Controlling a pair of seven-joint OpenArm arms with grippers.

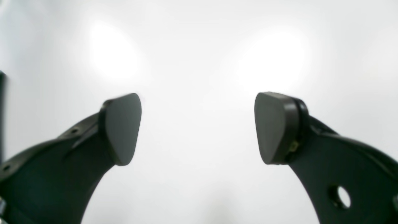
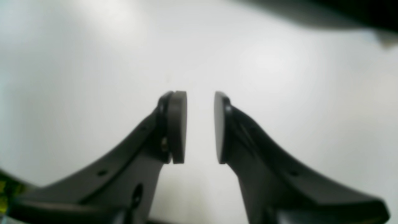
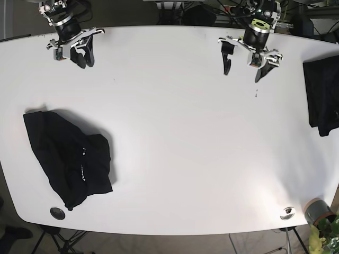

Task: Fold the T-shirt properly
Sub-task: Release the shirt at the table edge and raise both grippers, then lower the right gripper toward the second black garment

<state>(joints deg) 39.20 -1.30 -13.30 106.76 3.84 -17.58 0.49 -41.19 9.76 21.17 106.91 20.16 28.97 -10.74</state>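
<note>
The black T-shirt (image 3: 69,159) lies crumpled and partly bunched on the white table (image 3: 180,137), near its left front edge. My left gripper (image 3: 243,64) hovers at the table's back right, far from the shirt, with its jaws wide apart and empty. In the left wrist view it (image 1: 198,127) shows only bare table between its pads. My right gripper (image 3: 81,58) is at the back left, well behind the shirt. In the right wrist view it (image 2: 200,127) has a narrow gap between its pads and holds nothing.
A second black garment (image 3: 322,95) lies folded at the table's right edge. Two round metal discs (image 3: 57,212) (image 3: 287,212) sit near the front edge. A potted plant (image 3: 318,211) stands off the front right corner.
</note>
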